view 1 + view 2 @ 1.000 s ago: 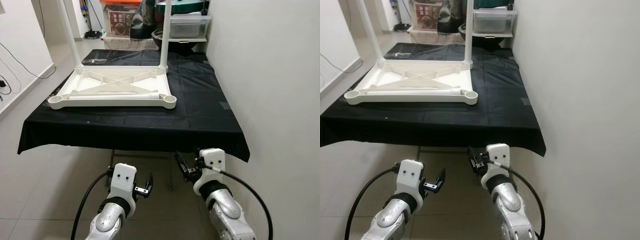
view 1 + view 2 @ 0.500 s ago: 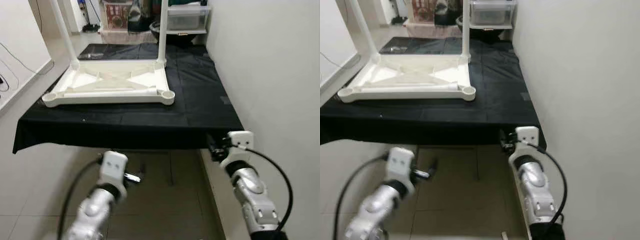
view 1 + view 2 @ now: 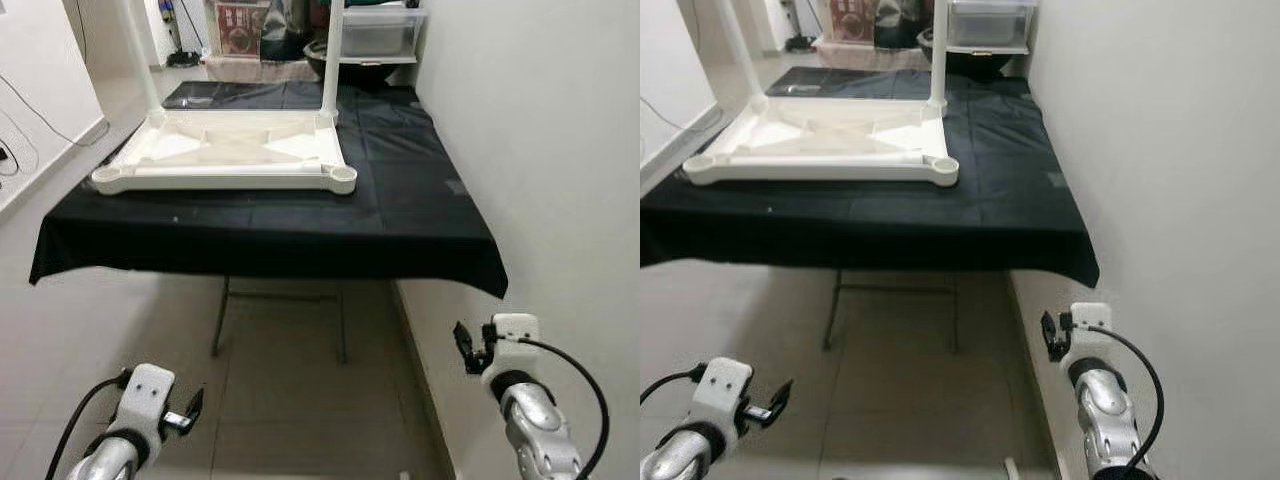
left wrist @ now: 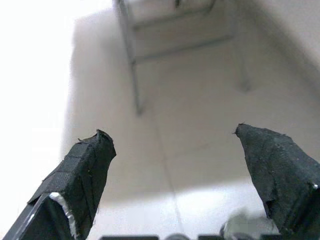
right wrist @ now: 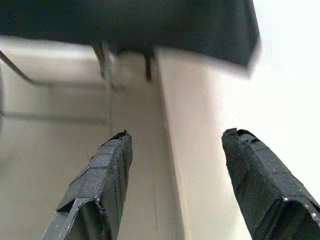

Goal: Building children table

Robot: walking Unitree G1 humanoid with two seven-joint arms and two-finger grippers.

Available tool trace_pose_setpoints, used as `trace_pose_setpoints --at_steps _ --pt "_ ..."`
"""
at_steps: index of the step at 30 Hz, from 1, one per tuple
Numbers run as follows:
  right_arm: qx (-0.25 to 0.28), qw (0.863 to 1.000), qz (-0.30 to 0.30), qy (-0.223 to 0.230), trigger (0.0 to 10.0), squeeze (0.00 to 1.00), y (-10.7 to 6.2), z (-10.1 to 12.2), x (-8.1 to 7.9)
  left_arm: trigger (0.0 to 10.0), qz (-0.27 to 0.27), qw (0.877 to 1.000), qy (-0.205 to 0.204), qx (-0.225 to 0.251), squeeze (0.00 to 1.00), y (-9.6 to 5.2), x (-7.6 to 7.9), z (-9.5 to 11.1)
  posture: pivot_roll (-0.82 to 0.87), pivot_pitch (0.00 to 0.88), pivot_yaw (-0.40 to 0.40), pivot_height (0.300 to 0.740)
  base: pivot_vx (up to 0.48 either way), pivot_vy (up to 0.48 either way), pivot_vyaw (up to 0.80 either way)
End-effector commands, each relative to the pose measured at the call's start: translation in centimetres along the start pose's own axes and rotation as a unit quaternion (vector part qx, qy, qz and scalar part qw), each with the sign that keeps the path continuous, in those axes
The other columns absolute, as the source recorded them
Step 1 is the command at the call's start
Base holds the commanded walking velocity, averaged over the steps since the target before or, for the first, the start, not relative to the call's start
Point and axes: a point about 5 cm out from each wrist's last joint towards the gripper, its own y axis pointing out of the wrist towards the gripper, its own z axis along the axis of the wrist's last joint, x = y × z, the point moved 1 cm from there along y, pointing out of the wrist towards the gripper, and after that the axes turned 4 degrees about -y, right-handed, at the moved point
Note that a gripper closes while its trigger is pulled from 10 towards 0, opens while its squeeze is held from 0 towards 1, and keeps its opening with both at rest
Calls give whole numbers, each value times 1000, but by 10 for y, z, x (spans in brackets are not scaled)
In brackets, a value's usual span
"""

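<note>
White child's table (image 3: 225, 160) lying upside down on black-clothed desk (image 3: 400, 220), toward left far half, two legs (image 3: 331, 55) standing up at far corners. Both arms dropping and swinging outward since a second ago: left gripper (image 3: 190, 410) and right gripper (image 3: 462, 345) now hanging low over floor, fingers spread, holding nothing. No assembly contact under way. Wall crowding right arm; open floor lying before desk's near edge.

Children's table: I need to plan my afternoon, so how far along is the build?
Two legs stand in the upturned white tabletop at its far corners. Nothing is in hand: left gripper and right gripper hang low, fingers open. The near sockets are empty, so two legs remain.
</note>
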Motion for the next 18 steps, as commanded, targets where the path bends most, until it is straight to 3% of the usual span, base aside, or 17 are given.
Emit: trace_pose_setpoints --at_steps 1,8,18 --pt "-37 999 -13 -7 10000 0 -5 -20 10 10000 44 998 -31 -33 0 -9 -18 -25 53 131 -14 630 0 0 0" --pt "-75 997 -17 -8 10000 0 -8 -35 18 10000 109 988 -58 -95 0 -31 -46 -63 55 175 -14 605 0 0 0" --pt "-113 993 6 -18 10000 0 -3 -45 16 10000 140 976 -59 -155 0 -50 -54 -99 58 229 -22 565 0 0 0"
